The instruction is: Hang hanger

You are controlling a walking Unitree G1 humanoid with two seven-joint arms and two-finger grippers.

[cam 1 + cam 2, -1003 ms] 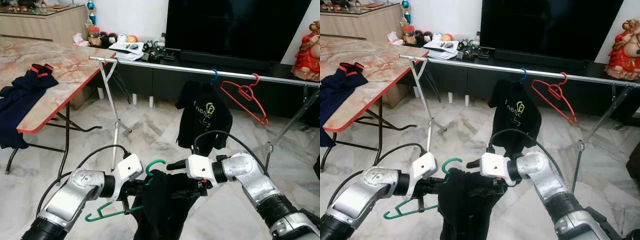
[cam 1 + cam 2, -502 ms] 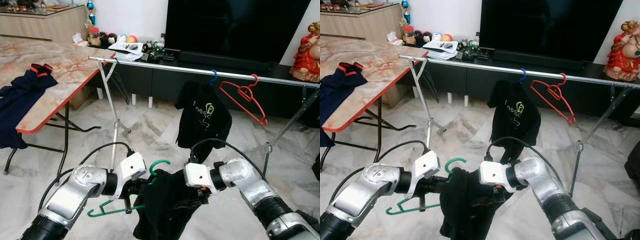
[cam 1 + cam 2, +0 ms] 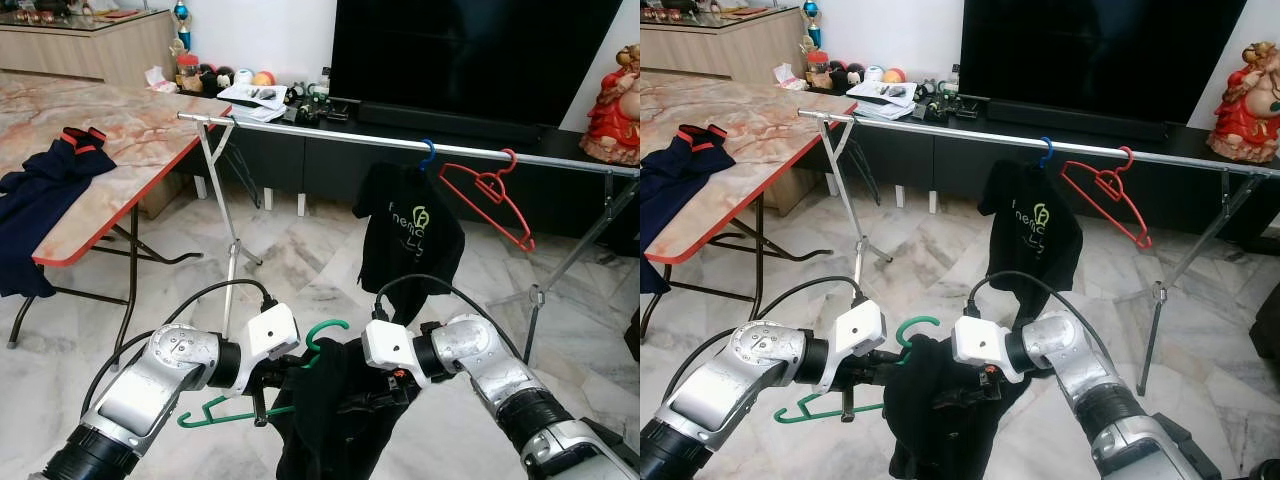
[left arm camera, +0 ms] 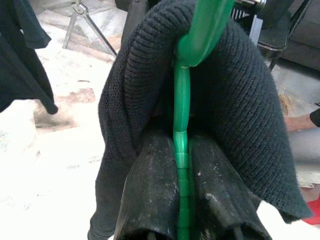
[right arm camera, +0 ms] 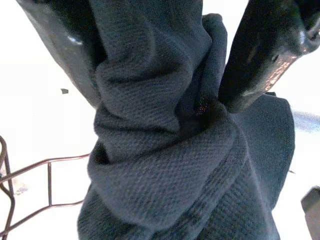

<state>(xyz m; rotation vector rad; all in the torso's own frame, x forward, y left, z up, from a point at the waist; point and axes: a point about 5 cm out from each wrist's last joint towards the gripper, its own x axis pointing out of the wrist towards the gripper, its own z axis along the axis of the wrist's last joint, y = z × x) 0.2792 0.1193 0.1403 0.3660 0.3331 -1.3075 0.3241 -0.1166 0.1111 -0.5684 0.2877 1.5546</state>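
Left eye view: compared with a second ago, both arms have drawn closer together and the right wrist has dropped lower into the cloth. The left gripper [image 3: 272, 392] is clamped on the green hanger [image 3: 262, 397], a thin plastic hanger whose curved hook [image 3: 326, 333] rises between the two wrists. A black garment [image 3: 340, 415] hangs bunched over the hanger, directly in front of the robot and low above the marble floor [image 3: 290, 250]. The right gripper [image 3: 385, 395] is buried in the garment's folds from the right side.

Right eye view: behind stands a metal clothes rail [image 3: 1040, 142] on tripod legs, holding a black T-shirt [image 3: 1032, 230] on a blue hanger and, just beside it, a tilted red hanger [image 3: 1105, 198]. At the left, a marble-patterned worktop [image 3: 750, 125] with a red edge carries dark navy clothing [image 3: 675, 160].

Left wrist view: the two black fingers [image 4: 150, 195] press together on the green hanger's neck — the smooth plastic runs up between them, with coarse knitted black fabric draped over it on both sides.

Right wrist view: the two fingers [image 5: 260, 55] stand apart with a thick wad of the woven garment caught between them — gripping the cloth.
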